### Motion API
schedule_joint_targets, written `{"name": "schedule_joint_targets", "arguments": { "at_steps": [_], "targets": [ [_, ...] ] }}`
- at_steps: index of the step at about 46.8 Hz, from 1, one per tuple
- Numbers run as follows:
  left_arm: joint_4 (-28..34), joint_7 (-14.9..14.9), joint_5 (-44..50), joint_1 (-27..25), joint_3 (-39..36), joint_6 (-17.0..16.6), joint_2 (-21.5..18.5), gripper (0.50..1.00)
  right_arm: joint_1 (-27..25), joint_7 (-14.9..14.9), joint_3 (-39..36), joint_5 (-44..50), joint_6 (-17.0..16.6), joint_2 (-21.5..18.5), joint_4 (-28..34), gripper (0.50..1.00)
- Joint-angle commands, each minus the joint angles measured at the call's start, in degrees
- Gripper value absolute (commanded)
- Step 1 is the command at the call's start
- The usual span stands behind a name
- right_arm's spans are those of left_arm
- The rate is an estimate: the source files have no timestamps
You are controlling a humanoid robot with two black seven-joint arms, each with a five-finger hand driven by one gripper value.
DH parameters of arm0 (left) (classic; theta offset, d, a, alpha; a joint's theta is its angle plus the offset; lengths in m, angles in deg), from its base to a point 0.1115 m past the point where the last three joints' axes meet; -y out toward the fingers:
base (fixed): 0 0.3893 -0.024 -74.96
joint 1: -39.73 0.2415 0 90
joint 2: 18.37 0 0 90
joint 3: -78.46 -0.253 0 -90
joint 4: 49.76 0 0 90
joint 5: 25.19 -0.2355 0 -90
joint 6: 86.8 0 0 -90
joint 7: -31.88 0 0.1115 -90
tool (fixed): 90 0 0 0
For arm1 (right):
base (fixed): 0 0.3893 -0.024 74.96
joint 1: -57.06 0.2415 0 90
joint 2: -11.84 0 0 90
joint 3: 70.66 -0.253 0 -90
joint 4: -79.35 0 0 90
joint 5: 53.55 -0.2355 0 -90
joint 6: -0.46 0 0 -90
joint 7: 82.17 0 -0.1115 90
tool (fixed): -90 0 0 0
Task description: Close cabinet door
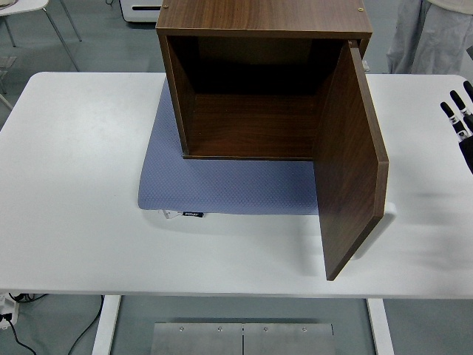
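A big white table fills most of the view. On it, toward the far side, sits a brown wood cabinet, a box with its front open so you can see the dark, bare inside. The cabinet stands on the back part of a blue-grey mat, and the mat sticks out in front of the cabinet and a bit to its left. The door hangs from the cabinet's right side and is swung wide open, so it points out from the cabinet toward the near edge of the table. Far to the right of the cabinet, right at the side of the view, is the right hand. It is black with pale bands, its fingers are straight and spread apart, and it holds nothing. It is well apart from the door and does not touch it
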Motion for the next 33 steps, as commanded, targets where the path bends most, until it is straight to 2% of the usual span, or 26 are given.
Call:
{"name": "schedule_joint_targets", "arguments": {
  "at_steps": [1,17,33],
  "targets": [
    [0.00,0.01,0.00,0.00,0.00,0.00,0.00,1.000,-0.01,0.00,-0.01,-0.02,0.00,0.70,-0.40,1.000],
    [0.00,0.01,0.00,0.00,0.00,0.00,0.00,1.000,-2.47,0.00,-0.01,-0.03,0.00,3.60,-4.53,1.000],
    [0.00,0.01,0.00,0.00,0.00,0.00,0.00,1.000,-7.65,0.00,-0.01,0.06,0.00,6.15,-8.66,1.000]
  ]
}}
